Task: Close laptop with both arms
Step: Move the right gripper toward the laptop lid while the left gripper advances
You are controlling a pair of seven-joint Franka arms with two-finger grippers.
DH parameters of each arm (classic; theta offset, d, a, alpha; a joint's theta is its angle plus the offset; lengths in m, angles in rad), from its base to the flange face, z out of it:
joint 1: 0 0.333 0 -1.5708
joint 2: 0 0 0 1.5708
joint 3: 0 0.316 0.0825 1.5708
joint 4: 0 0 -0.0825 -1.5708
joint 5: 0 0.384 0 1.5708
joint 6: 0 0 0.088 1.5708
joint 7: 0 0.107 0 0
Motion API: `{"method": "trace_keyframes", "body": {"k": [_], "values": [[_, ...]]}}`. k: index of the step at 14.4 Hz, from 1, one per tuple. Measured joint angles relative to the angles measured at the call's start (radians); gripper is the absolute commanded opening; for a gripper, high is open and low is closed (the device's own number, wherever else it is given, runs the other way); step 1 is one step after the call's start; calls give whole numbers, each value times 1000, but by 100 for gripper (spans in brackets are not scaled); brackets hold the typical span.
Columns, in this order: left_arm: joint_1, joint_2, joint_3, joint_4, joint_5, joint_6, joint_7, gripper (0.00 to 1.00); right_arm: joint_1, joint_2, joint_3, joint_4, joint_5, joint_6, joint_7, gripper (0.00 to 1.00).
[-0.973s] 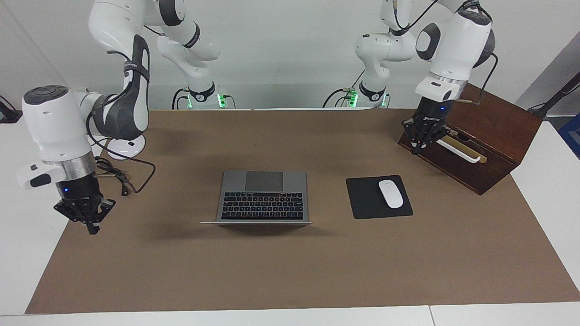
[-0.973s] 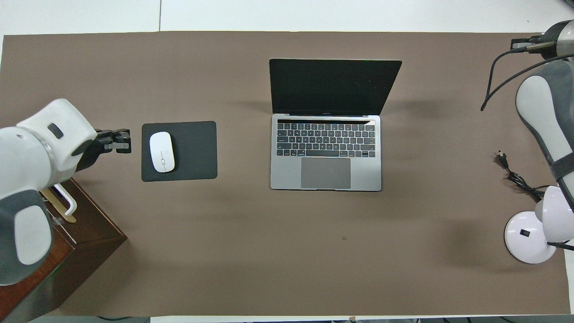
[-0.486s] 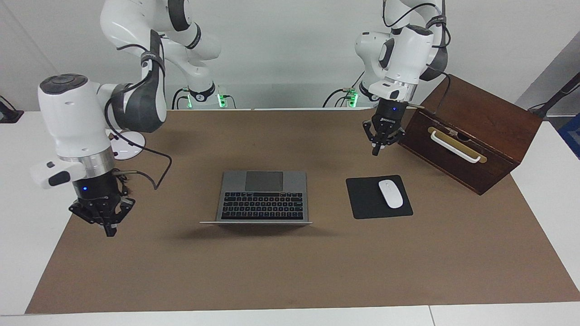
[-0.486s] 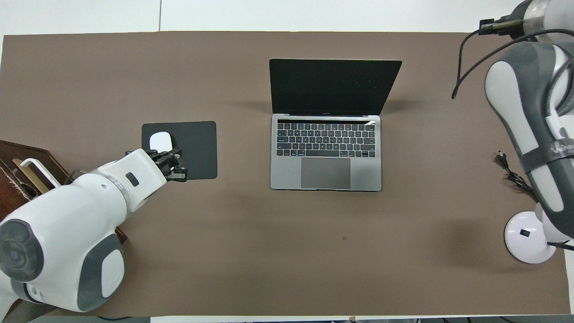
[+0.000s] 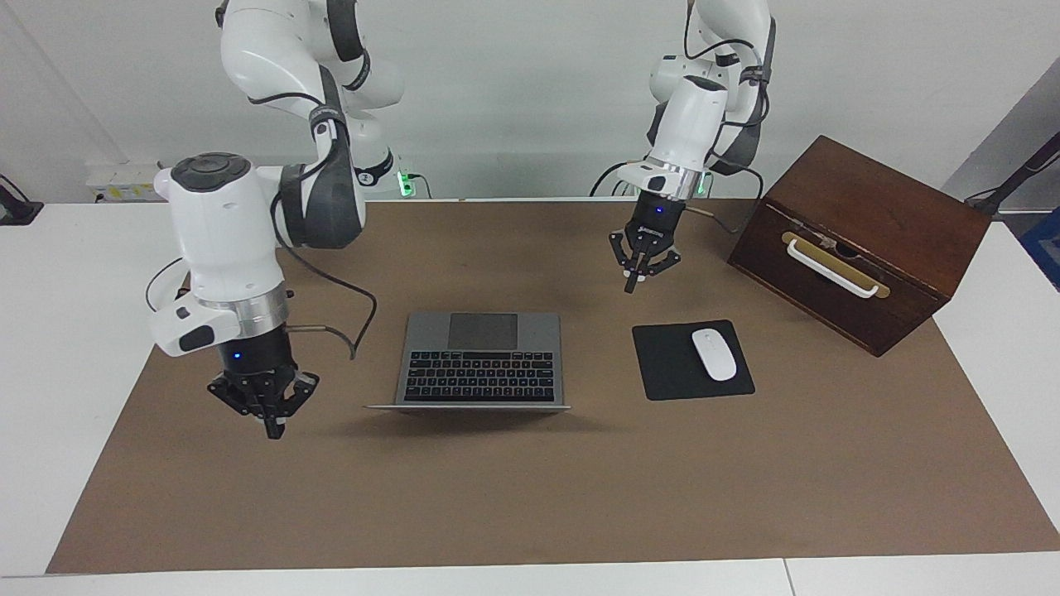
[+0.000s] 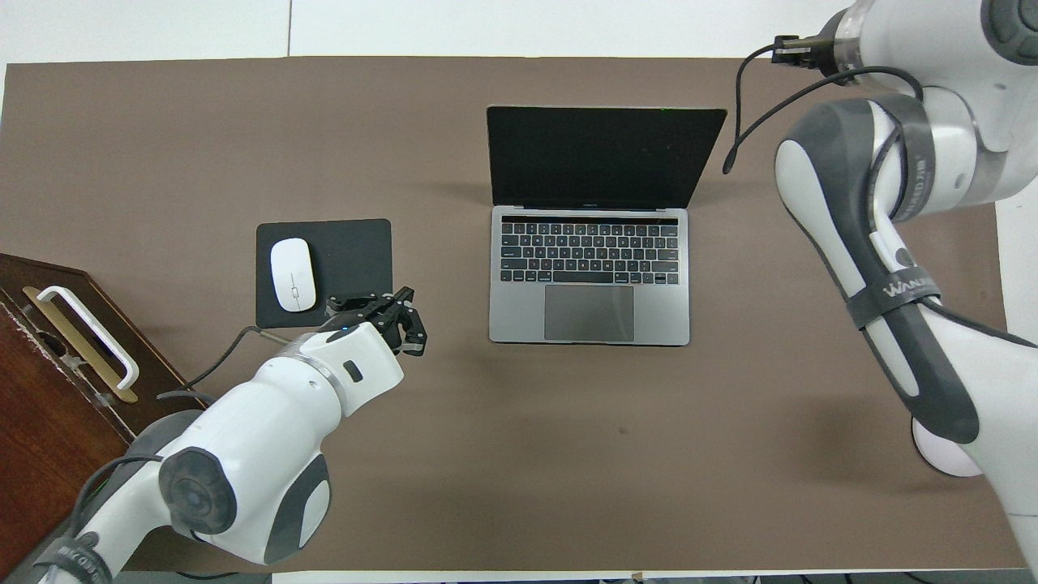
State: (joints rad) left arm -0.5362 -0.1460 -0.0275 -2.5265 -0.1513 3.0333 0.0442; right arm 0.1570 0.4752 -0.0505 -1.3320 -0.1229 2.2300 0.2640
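The laptop (image 5: 480, 356) (image 6: 589, 276) stands open in the middle of the brown mat, its dark screen (image 6: 604, 154) upright and turned toward the robots. My left gripper (image 5: 632, 286) (image 6: 403, 318) hangs shut and empty over the mat, by the mouse pad's corner toward the laptop. My right gripper (image 5: 272, 429) is shut too, holding nothing, high over the mat beside the laptop's lid edge, toward the right arm's end. In the overhead view its black fingers show past the wrist. Neither gripper touches the laptop.
A black mouse pad (image 5: 662, 368) (image 6: 353, 268) with a white mouse (image 5: 714, 354) (image 6: 292, 273) lies beside the laptop toward the left arm's end. A dark wooden box (image 5: 861, 240) with a white handle stands past it. A white round base (image 6: 932, 450) sits at the right arm's end.
Both arms have swung in toward the laptop: the left gripper from the wooden box to the mouse pad's corner, the right gripper from the mat's edge to beside the lid. Both stayed shut.
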Motion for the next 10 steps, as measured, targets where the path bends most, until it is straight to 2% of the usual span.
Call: {"method": "trace_keyframes", "body": {"k": [4,10], "values": [[-54,111,1,0,0,155,-15,0,53,0,0,4,-4,0,134,0],[-92,167,2,9,0,220,-13,0,152,0,2,16,-4,2,340,0]]}}
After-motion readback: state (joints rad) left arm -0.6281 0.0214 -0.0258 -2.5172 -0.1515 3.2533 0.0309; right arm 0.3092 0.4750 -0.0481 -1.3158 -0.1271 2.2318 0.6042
